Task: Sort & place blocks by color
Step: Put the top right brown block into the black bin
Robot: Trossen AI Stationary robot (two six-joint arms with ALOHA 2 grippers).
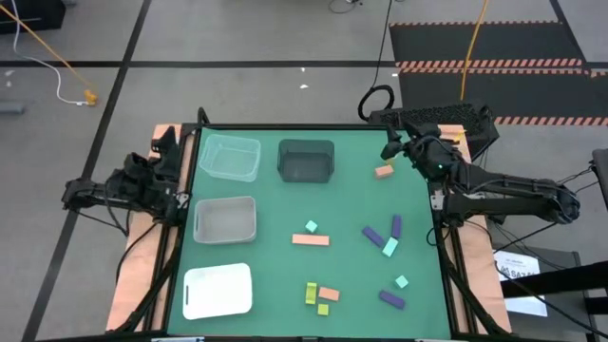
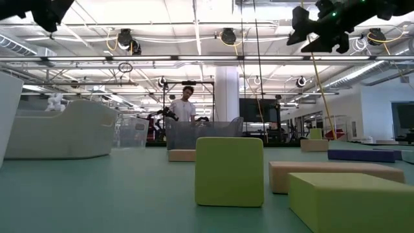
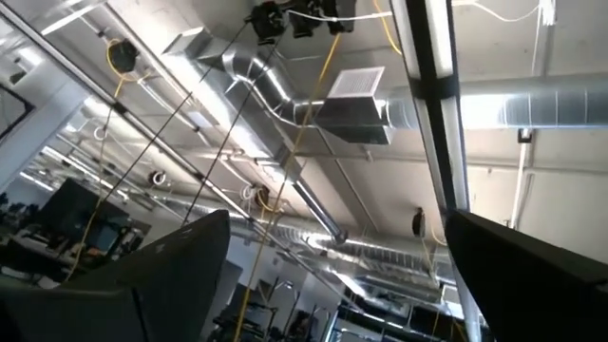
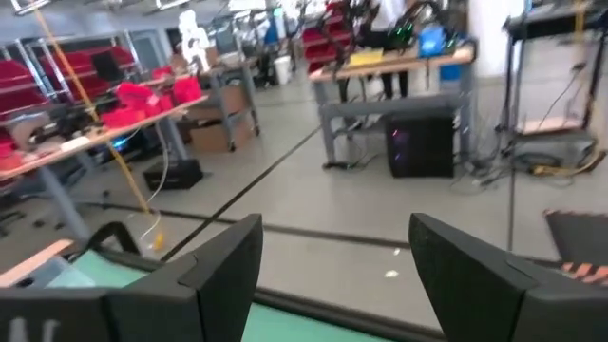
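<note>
Overhead, the small coloured blocks lie scattered over the right half of the green desk: a salmon-orange cube near the far right corner, a long salmon-orange bar with a mint-teal cube just beyond it at centre, purple bars further right, and yellow-green pieces near the front edge. The right gripper hovers beyond the salmon-orange cube with its jaws released and empty, the wrist view showing the two dark fingers spread apart. The left gripper waits off the desk's left edge, jaws likewise spread and empty, beside a clear plastic bin, an opaque grey bin, a dark bin and a white tray.

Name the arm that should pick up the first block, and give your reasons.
Right. The right gripper hangs open over the table's right side, close to the salmon block, and most blocks lie on that half. The left gripper sits off the left edge, pointing at the ceiling.
</note>
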